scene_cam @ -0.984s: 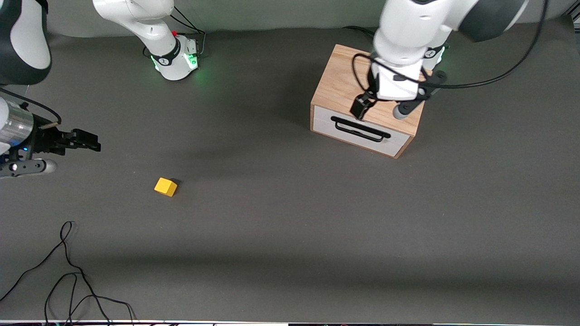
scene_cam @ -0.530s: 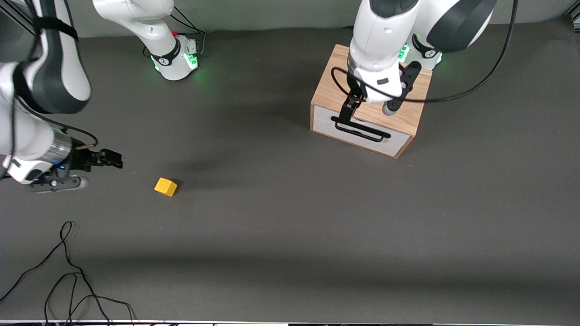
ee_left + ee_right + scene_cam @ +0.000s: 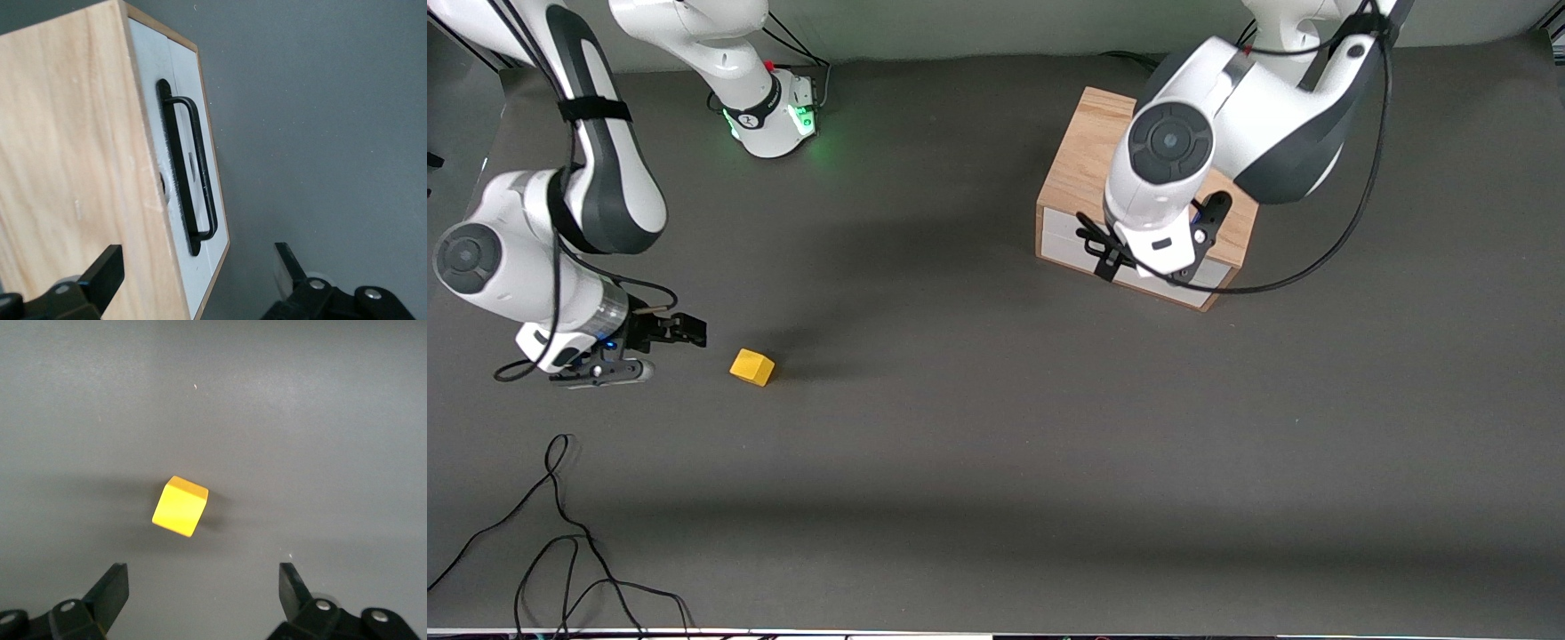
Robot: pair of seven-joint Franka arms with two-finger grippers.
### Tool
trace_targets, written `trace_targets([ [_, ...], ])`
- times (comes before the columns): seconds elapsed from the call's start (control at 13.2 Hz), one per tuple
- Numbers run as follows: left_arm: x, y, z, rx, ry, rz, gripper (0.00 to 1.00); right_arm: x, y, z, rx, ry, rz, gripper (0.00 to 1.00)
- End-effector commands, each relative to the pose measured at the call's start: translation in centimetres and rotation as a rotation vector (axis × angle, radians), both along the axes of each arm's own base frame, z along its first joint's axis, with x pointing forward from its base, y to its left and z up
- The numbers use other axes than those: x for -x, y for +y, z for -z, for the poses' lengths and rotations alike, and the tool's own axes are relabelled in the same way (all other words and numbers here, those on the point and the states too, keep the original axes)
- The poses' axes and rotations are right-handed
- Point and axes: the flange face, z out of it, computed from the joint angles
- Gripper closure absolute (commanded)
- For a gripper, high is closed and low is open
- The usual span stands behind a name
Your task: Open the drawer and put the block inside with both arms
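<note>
Drawer (image 3: 1138, 258) shut, its white front panel flush with the light-wood box (image 3: 1080, 164), is the task's first concern. The grey counter (image 3: 996, 462) carries everything; the box sits near the edge where the arm bases stand, toward the left arm's end, with the drawer front turned toward the front camera.

Left arm (image 3: 1227, 116) bends down over the box so that the left claw (image 3: 1110, 260) hangs right at the drawer front. In the left wrist view its two fingers (image 3: 100, 273) are spread wide, one over the box's top and the other over the bare counter in front of the panel, with the long black bar handle (image 3: 193, 173) lying ahead of them and nothing yet pinched. That pose reads as lining up to take the bar and pull.

Right arm (image 3: 560, 222) is coming down toward the block, still high over the counter at its own end. The right claw (image 3: 685, 331) hovers well above the block (image 3: 751, 366), spread wide and empty; the right wrist view shows the yellow cube (image 3: 180, 506) resting on the counter, tilted relative to the fingers and ahead of the gap between them, so a grasp looks prepared but not made.

A loose black cable (image 3: 560, 533) lies at the counter corner nearest the front camera on the right arm's end, well apart from the block.
</note>
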Motion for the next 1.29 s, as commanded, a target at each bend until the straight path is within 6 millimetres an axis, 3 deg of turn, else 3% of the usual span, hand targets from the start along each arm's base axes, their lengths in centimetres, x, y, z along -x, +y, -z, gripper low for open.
trace_targets([
  [0.0,0.6,0.3,3.5,-0.037,-0.007,-0.007,0.00,-0.4,0.4,2.8,-0.008,-0.017,0.027,0.00],
  [0.3,0.0,0.4,8.2,-0.068,0.039,0.011,0.00,-0.2,0.8,5.9,-0.006,-0.044,0.021,0.00],
  [0.76,-0.8,0.2,10.8,-0.067,0.028,0.007,0.00,-0.3,1.6,9.1,-0.041,-0.056,0.064,0.00],
  [1.14,-0.8,0.4,13.8,-0.085,0.057,0.018,0.00,-0.4,7.1,8.6,-0.070,-0.062,0.074,0.00],
  [1.21,-0.6,0.4,14.3,-0.084,0.060,0.019,0.00,-0.5,7.2,8.5,-0.071,-0.065,0.072,0.00],
])
